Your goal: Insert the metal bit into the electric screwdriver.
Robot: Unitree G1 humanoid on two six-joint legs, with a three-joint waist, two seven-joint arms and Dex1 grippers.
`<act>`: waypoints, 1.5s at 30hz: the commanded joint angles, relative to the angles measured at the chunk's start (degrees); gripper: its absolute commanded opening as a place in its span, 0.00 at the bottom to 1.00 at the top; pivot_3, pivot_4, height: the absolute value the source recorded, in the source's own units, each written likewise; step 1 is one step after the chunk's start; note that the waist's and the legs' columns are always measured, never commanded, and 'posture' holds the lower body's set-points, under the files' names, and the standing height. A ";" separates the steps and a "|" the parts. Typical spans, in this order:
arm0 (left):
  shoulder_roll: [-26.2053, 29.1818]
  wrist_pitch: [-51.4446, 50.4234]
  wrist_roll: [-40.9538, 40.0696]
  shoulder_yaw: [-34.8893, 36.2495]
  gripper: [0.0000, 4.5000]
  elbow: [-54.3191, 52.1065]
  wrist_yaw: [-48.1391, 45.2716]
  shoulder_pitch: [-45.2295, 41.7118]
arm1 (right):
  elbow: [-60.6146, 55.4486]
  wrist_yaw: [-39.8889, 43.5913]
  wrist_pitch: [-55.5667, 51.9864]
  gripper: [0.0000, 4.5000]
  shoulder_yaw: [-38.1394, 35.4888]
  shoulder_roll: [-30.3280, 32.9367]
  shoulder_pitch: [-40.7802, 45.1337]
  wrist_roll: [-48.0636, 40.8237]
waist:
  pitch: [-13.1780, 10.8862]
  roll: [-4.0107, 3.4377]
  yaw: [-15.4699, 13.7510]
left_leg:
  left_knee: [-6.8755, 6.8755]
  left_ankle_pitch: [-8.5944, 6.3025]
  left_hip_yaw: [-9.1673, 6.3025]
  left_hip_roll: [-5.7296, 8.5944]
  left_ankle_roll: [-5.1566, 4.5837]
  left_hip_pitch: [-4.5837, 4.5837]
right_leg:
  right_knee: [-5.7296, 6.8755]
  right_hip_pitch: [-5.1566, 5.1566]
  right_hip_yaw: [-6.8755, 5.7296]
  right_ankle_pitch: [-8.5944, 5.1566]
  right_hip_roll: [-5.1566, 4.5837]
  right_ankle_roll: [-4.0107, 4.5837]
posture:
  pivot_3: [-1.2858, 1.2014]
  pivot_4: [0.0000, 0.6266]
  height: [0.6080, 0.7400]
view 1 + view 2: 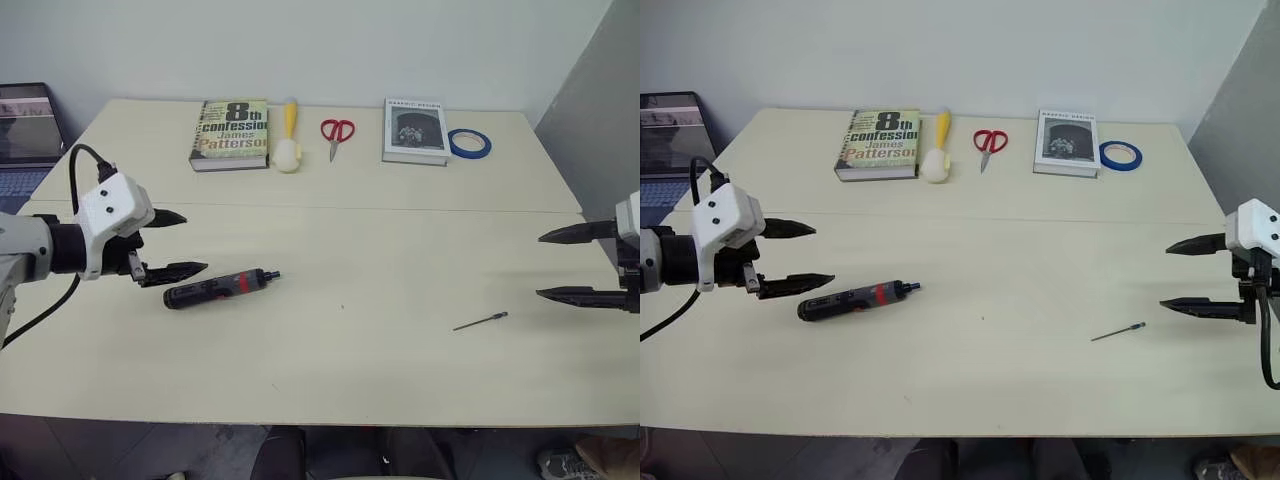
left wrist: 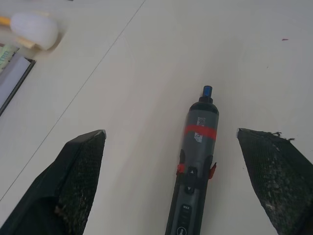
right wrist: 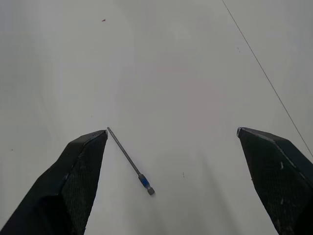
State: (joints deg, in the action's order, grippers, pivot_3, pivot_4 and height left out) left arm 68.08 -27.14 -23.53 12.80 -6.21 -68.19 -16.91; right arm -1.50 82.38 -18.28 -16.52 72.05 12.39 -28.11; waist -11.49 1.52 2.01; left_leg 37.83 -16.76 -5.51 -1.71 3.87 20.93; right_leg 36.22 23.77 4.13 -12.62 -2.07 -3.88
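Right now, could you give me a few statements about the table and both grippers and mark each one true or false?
1. The electric screwdriver lies on the table, held by nothing. True.
2. The right gripper is shut on the metal bit. False: it is open, and the bit lies loose on the table.
3. The left gripper is open beside the screwdriver's rear end. True.
4. The bit is already in the screwdriver. False: they lie far apart.
5. The red scissors lie between the two books. True.
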 commanded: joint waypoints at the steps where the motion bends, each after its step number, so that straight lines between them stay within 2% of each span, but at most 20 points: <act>1: 0.19 0.59 -0.39 1.07 1.00 -0.40 -0.87 0.08 | -1.33 0.02 0.11 0.99 -0.96 0.35 0.53 0.18 | 0.00 0.00 0.00 | 0.00 0.00 0.00 0.00 0.00 0.00 | 0.01 0.00 0.00 0.00 0.00 0.00 | 0.52 0.24 1.00; 8: -0.24 3.90 1.25 1.11 1.00 -0.27 -0.65 1.41 | -1.82 0.14 0.71 0.99 -1.70 -0.87 -1.24 0.13 | 0.00 0.00 -0.03 | 0.00 0.00 -0.01 0.00 0.00 -0.02 | 0.10 0.01 0.00 -0.01 0.00 0.02 | 0.52 0.24 1.00; 13: -1.36 5.99 2.36 0.38 1.00 1.48 -0.30 0.28 | -3.33 -3.12 0.04 0.99 -2.04 -3.15 -1.30 -0.23 | 0.00 0.00 -0.04 | 0.04 0.00 -0.01 0.00 0.00 -0.04 | 0.12 0.00 0.00 -0.01 0.00 0.02 | 0.52 0.24 1.00; 18: -1.48 7.45 4.40 -3.27 1.00 3.12 -1.68 -2.12 | -11.10 -5.76 -3.65 0.99 -4.13 -5.69 -5.83 -2.86 | 0.02 0.02 -0.17 | 0.10 0.00 -0.04 0.00 0.00 -0.09 | 0.43 0.01 0.00 -0.02 0.01 0.00 | 0.52 0.24 1.00; 23: -1.33 8.29 7.62 -11.79 1.00 6.28 -8.00 -9.16 | -26.72 -12.08 -10.43 0.99 -5.09 -9.98 -12.74 -7.40 | 0.02 0.03 -0.24 | 0.11 0.00 -0.13 0.01 0.00 -0.13 | 0.65 0.04 -0.03 -0.03 0.05 0.01 | 0.52 0.24 1.00; 28: -4.28 9.96 15.52 -23.00 1.00 12.45 -13.23 -18.97 | -38.33 -22.62 -18.90 0.99 -0.34 -12.85 -13.94 -9.43 | 0.04 0.07 -0.17 | 0.16 0.01 -0.13 0.02 0.00 -0.12 | 0.65 0.02 0.00 -0.09 0.07 0.11 | 0.52 0.24 1.00; 33: -9.62 10.32 22.29 -30.72 1.00 19.72 -16.08 -27.80 | -43.55 -31.21 -26.63 0.99 5.36 -15.10 -11.44 -11.35 | 0.10 0.25 -0.18 | 0.24 0.03 -0.18 0.02 -0.01 -0.12 | 0.66 -0.01 0.02 -0.09 0.12 0.12 | 0.52 0.24 1.00; 38: -15.37 9.06 27.02 -34.86 1.00 28.81 -16.75 -34.81 | -45.96 -37.32 -30.91 0.99 10.85 -19.06 -8.12 -12.99 | 0.13 0.30 -0.18 | 0.24 0.03 -0.30 0.02 -0.02 -0.05 | 0.67 -0.01 -0.01 -0.07 0.17 0.10 | 0.52 0.24 1.00; 45: -18.34 12.47 32.99 -39.43 1.00 35.96 -20.53 -39.45 | -45.15 -41.42 -31.38 0.99 15.54 -23.02 -4.60 -11.70 | 0.12 0.30 -0.17 | 0.17 0.03 -0.37 0.02 -0.03 -0.03 | 0.65 0.02 -0.03 -0.03 0.21 0.03 | 0.52 0.24 1.00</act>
State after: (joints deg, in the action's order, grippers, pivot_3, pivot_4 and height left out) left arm 49.69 -15.85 7.49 -25.96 27.99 -87.20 -54.27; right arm -45.80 42.29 -50.10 -1.01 49.86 6.23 -39.93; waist -11.37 1.82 1.84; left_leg 37.98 -16.74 -5.89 -1.69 3.84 20.90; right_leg 36.87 23.79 4.11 -12.66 -1.85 -3.85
